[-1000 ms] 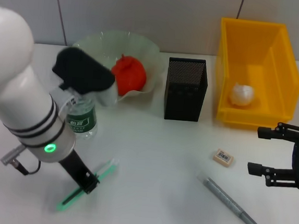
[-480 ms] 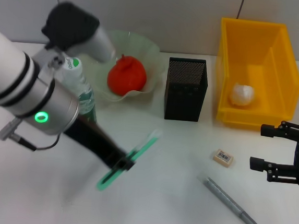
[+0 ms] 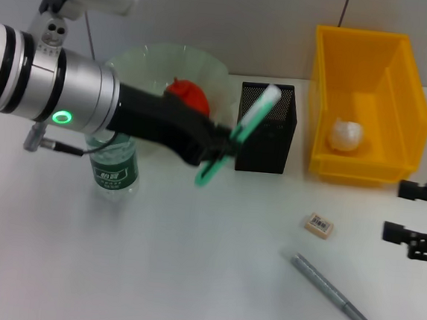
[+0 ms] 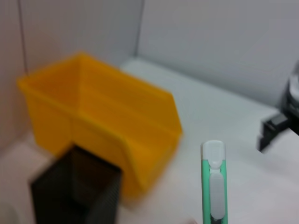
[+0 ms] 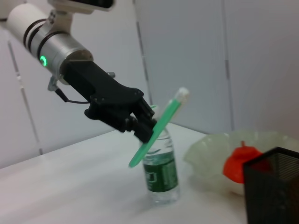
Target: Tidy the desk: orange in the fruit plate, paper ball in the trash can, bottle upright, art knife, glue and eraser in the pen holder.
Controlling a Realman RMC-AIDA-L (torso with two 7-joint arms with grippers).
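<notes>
The left gripper (image 3: 215,154) is clamped on the green art knife (image 3: 240,132), held up off the desk and tilted, white tip up. The pen holder (image 3: 266,127) sits just beyond it, opening up. The right gripper (image 3: 417,223) idles open near the eraser (image 3: 318,225).

A lab-like test station: plain white table (image 3: 188,277), bare grey panelled wall (image 3: 233,19), and staged desk props like the black mesh pen holder (image 3: 265,134).
</notes>
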